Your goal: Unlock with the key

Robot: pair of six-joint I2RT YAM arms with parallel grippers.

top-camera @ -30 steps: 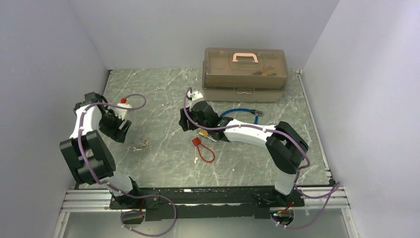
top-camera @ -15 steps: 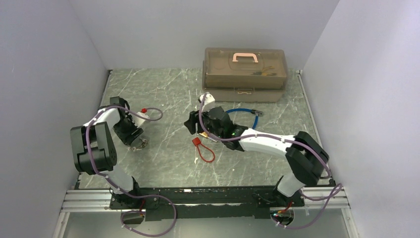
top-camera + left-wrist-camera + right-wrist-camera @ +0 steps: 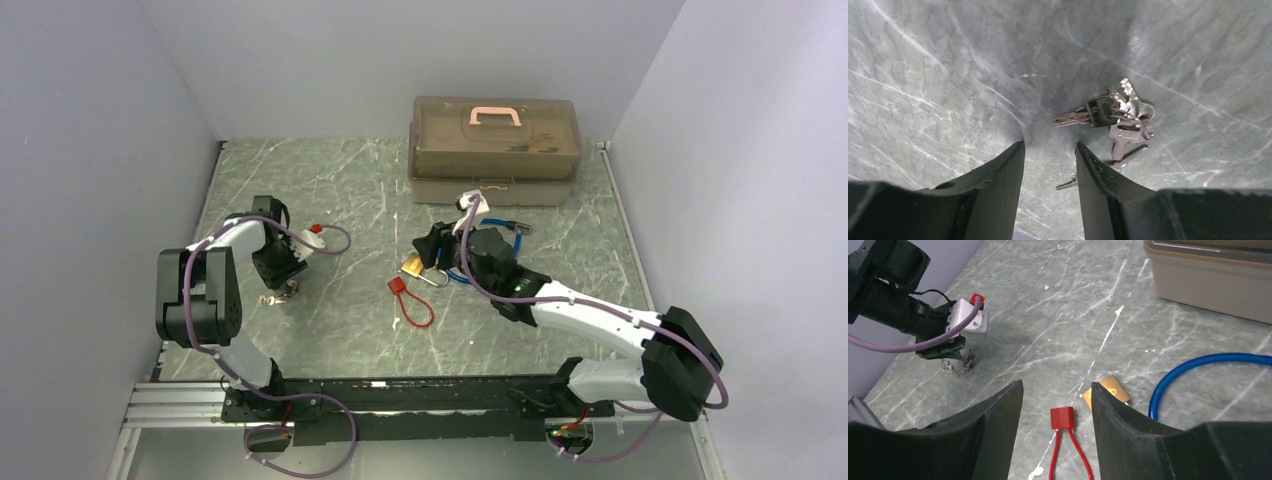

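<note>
A bunch of silver keys (image 3: 1118,117) lies on the marble table; it also shows in the top view (image 3: 281,293). My left gripper (image 3: 1049,146) is open and empty, low over the table just beside the keys. A brass padlock (image 3: 413,266) lies mid-table; it also shows in the right wrist view (image 3: 1108,391). A red cable lock (image 3: 1064,418) lies in front of it, also in the top view (image 3: 408,298). My right gripper (image 3: 1057,386) is open and empty, above the red lock and the padlock.
A brown toolbox (image 3: 494,148) with a pink handle stands at the back. A blue cable loop (image 3: 487,235) lies right of the padlock, under my right arm. Grey walls close in both sides.
My left gripper has swung right and down to the keys. My right arm has pulled back to the right, off the padlock, which now lies uncovered.
</note>
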